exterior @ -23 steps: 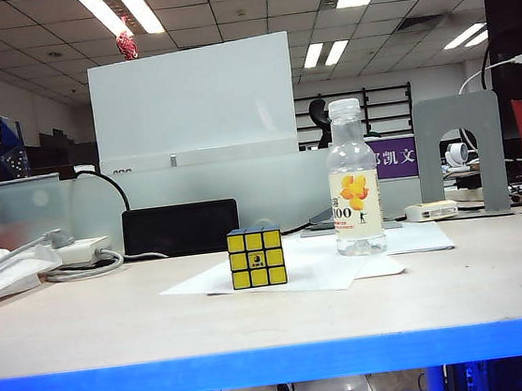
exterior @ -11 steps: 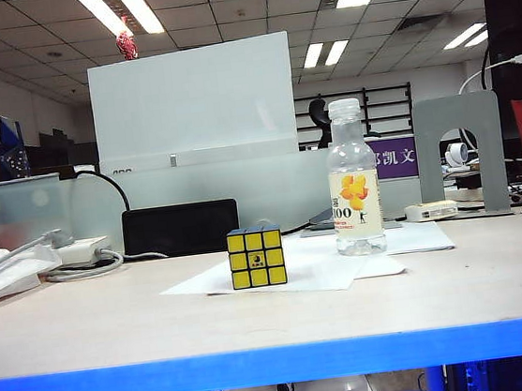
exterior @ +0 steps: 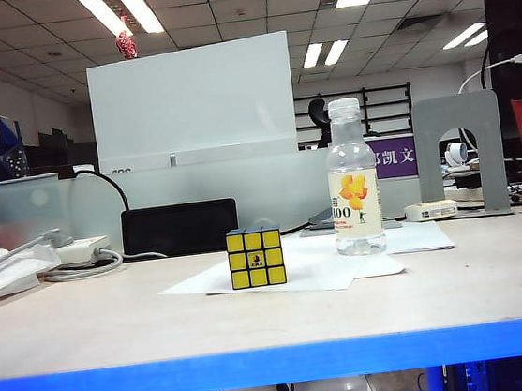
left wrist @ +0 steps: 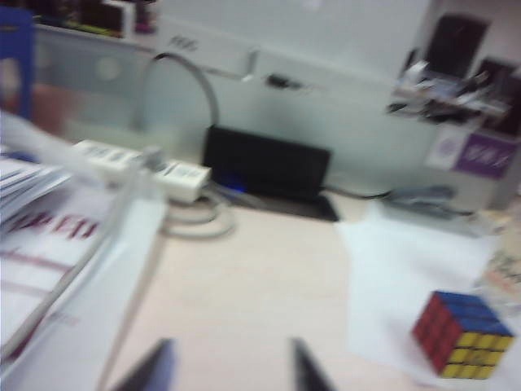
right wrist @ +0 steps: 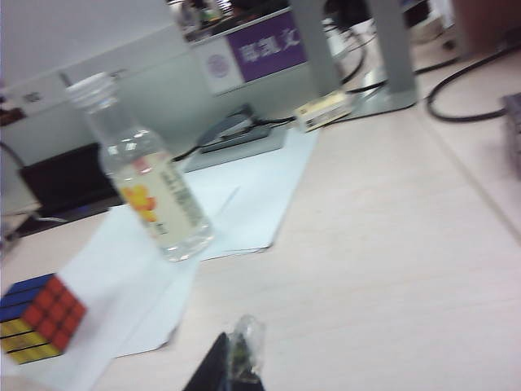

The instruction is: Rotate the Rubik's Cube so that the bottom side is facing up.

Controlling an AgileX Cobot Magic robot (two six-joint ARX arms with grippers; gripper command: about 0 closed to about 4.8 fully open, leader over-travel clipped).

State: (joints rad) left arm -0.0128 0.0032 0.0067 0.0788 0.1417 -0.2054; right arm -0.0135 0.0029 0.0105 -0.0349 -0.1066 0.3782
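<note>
The Rubik's Cube [exterior: 257,257] stands on a white paper sheet [exterior: 317,269] on the table, its yellow face with a dark centre logo turned to the exterior camera. Neither arm shows in the exterior view. In the blurred left wrist view, my left gripper [left wrist: 232,371] hangs open over bare tabletop with nothing between its dark fingertips [left wrist: 159,366]. The cube [left wrist: 460,334] sits well off to one side of it, blue face up. My right gripper [right wrist: 236,358] is shut on nothing, above the table and apart from the cube [right wrist: 37,318].
A clear drink bottle [exterior: 355,194] with an orange label stands on the paper right of the cube, also in the right wrist view [right wrist: 151,191]. A black box [exterior: 180,228], a power strip [exterior: 79,251] with cables and a grey bookend [exterior: 459,154] line the back.
</note>
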